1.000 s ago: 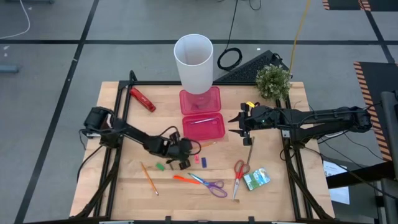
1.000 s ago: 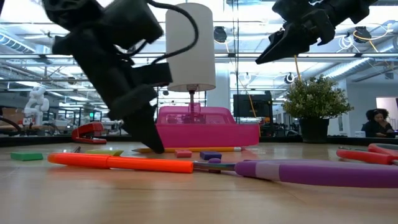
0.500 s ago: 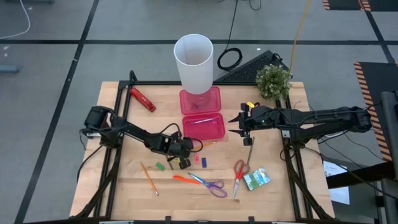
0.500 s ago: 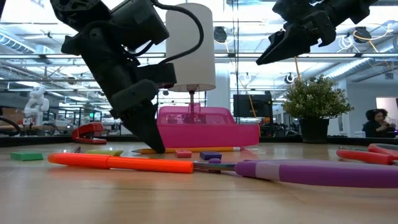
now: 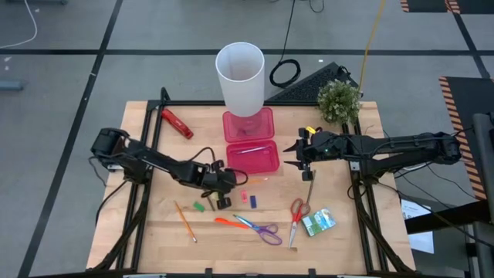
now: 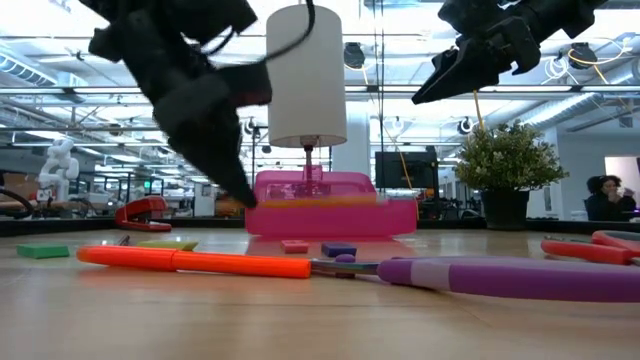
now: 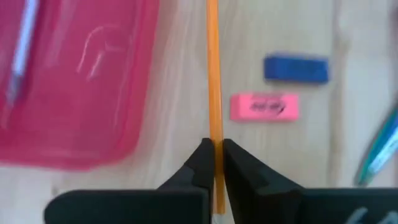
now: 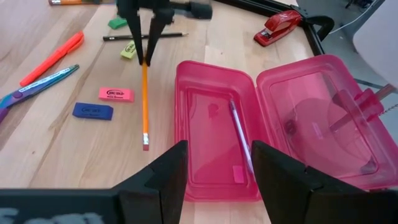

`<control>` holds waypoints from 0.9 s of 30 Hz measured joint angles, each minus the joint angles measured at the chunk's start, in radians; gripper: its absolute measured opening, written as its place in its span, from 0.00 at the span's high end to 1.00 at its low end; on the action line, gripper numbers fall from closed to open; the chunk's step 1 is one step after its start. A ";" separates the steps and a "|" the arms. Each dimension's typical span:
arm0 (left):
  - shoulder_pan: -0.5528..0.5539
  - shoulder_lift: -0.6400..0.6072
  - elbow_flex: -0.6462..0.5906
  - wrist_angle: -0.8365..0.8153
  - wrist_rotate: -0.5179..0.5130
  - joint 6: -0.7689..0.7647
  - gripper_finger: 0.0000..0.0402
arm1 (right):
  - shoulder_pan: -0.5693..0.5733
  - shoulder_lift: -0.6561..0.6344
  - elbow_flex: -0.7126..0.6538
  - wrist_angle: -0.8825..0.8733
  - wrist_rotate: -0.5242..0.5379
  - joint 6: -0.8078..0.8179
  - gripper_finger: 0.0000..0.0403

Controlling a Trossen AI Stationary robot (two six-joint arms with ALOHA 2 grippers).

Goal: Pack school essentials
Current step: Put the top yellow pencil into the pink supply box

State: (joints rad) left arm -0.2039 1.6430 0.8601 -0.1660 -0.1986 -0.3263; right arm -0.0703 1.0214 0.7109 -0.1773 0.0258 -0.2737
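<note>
At the near edge of the table [image 5: 340, 239] lie the purple-handled scissors [image 5: 262, 230], an orange marker [image 5: 226, 222] and, to their right, the red-handled scissors [image 5: 297, 214] and the green-white packet [image 5: 319, 222]. Just beyond them, the left gripper [image 7: 214, 163] reaches in low from the left, its fingers pinched onto one end of the orange pencil [image 7: 212, 81], which hangs level above the wood beside the pink eraser [image 7: 264, 106] and blue eraser [image 7: 296, 68]. Farther back, the open pink case [image 8: 217, 143] holds a pen [image 8: 239, 137]. The right gripper [image 5: 292, 154] hovers high, just right of the case, with fingers partly open and holding nothing.
</note>
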 joint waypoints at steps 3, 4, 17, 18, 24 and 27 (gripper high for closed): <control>0.002 -0.044 0.000 -0.004 -0.001 0.037 0.94 | 0.000 0.000 0.000 0.001 0.000 0.000 0.58; 0.006 -0.062 0.000 0.003 -0.004 0.051 0.94 | 0.000 0.000 0.000 0.000 0.000 0.000 0.58; 0.269 -0.124 0.004 0.070 0.064 0.272 0.93 | 0.000 0.000 0.000 0.001 0.000 0.000 0.58; 0.290 -0.115 0.004 0.070 0.083 0.276 0.93 | 0.000 0.000 0.000 0.001 0.001 0.000 0.58; 0.371 -0.035 0.003 0.107 0.158 0.303 0.93 | 0.000 0.000 0.000 0.002 0.003 -0.003 0.58; 0.385 0.015 0.003 0.173 0.181 0.306 0.93 | 0.000 0.000 0.000 0.002 0.003 -0.004 0.58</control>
State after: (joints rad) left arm 0.1808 1.6581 0.8631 0.0071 -0.0180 -0.0204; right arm -0.0702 1.0214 0.7109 -0.1757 0.0288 -0.2779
